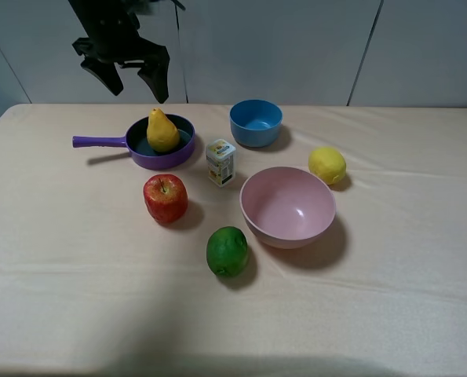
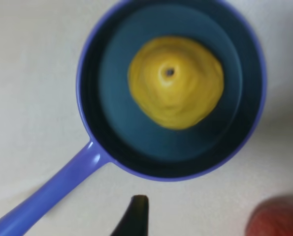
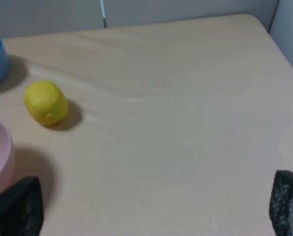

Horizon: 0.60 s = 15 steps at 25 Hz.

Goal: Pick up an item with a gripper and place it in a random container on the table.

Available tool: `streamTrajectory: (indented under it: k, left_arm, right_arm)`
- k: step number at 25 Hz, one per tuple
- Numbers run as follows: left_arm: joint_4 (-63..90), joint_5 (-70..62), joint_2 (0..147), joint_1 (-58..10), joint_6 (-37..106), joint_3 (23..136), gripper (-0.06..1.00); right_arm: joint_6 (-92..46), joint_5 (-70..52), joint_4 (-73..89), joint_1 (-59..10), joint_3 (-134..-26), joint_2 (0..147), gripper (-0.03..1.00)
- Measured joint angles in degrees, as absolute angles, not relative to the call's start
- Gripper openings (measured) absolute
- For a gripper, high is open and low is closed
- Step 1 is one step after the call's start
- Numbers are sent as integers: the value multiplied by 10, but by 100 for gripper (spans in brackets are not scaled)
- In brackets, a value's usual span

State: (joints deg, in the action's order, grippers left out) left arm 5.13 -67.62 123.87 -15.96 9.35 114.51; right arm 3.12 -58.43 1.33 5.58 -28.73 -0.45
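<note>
The yellow pear [image 1: 162, 130] stands upright inside the purple frying pan [image 1: 183, 151] at the back left of the beige table [image 1: 390, 298]. The pan's handle [image 1: 98, 141] points left. My left gripper [image 1: 136, 88] hangs high above the pan, open and empty, clear of the pear. The left wrist view looks straight down on the pear [image 2: 175, 81] in the pan [image 2: 97, 113], with one dark fingertip [image 2: 136, 216] at the picture's edge. My right gripper [image 3: 153, 206] is open and empty over the right side of the table; it is out of the exterior view.
A blue bowl [image 1: 256, 122] stands at the back. A small carton [image 1: 220, 162], a red apple [image 1: 166, 198], a green fruit [image 1: 228, 251] and a pink bowl [image 1: 288, 209] sit mid-table. A round lemon [image 1: 327, 165] lies to the right.
</note>
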Motion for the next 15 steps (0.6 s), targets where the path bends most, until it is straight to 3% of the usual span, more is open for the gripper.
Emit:
streamTrajectory:
  k: [9, 15]
  left_arm:
    - [52, -677, 1156, -160, 70, 1143, 87]
    - [52, -677, 1073, -160, 66, 1067, 87]
  right_arm:
    - [31, -584, 13, 56, -287, -4, 69]
    - [31, -584, 13, 56, -287, -4, 69]
